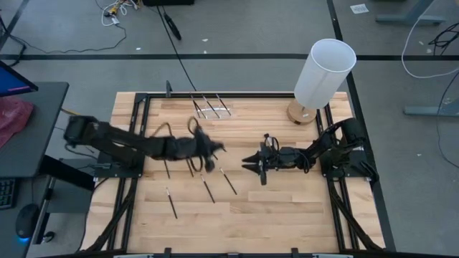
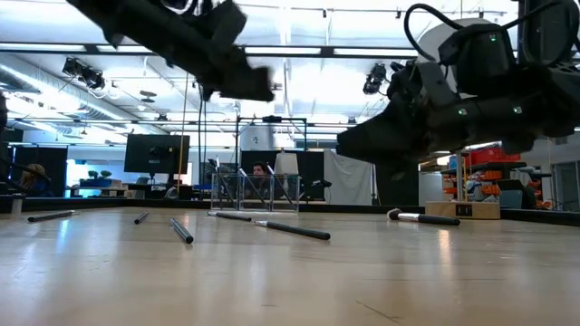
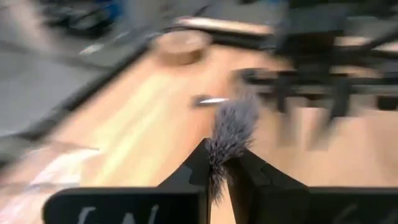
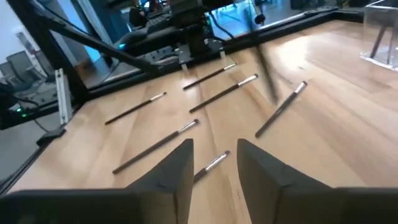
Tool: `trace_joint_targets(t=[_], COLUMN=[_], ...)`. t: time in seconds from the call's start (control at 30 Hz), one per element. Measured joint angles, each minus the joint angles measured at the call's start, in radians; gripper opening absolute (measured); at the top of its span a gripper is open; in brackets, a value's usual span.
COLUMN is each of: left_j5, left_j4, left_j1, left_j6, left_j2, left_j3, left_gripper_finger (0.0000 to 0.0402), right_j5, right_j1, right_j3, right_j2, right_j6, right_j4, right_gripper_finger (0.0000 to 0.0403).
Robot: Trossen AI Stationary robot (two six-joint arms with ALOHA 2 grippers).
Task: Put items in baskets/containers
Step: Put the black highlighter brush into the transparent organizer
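Your left end effector [image 3: 225, 171] is clenched on a slim dark makeup brush [image 3: 231, 134], grey tuft poking past its fingers, over the middle of the desk. Your right end effector [image 4: 214, 163] hangs released above the desk [image 1: 287, 208]. Its wrist view alone shows six loose brushes.

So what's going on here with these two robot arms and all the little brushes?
The left gripper is shut on a makeup brush, its bristle tuft sticking out between the fingers, lifted above the wooden table. The right gripper hovers open and empty over the table. Several more brushes lie loose on the wood, and a few already stand in the clear organiser box at the far edge.
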Motion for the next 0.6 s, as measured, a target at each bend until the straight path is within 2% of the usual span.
trace_joint_targets(t=[0.13, 0.27, 0.47, 0.6], left_j5=[-0.032, 0.074, 0.277, 0.340], left_j4=[-0.137, -0.185, -0.191, -0.199], left_j1=[0.160, 0.337, 0.582, 0.682], left_j6=[-0.013, -0.009, -0.011, -0.010], left_j2=[-0.130, -0.202, -0.189, -0.145], left_j3=[0.000, 0.001, 0.001, 0.001], left_gripper_finger=[0.0021, 0.0024, 0.0026, 0.0024], right_j5=[-0.001, 0.001, 0.005, 0.005], right_j1=[0.003, 0.004, 0.004, 0.004], right_j3=[0.013, 0.015, 0.015, 0.015], right_j2=[0.002, 0.002, 0.003, 0.003], right_j6=[-0.011, -0.016, -0.016, -0.016], right_j4=[-0.016, -0.021, -0.025, -0.024], right_gripper_finger=[0.0128, 0.0128, 0.0128, 0.0128])
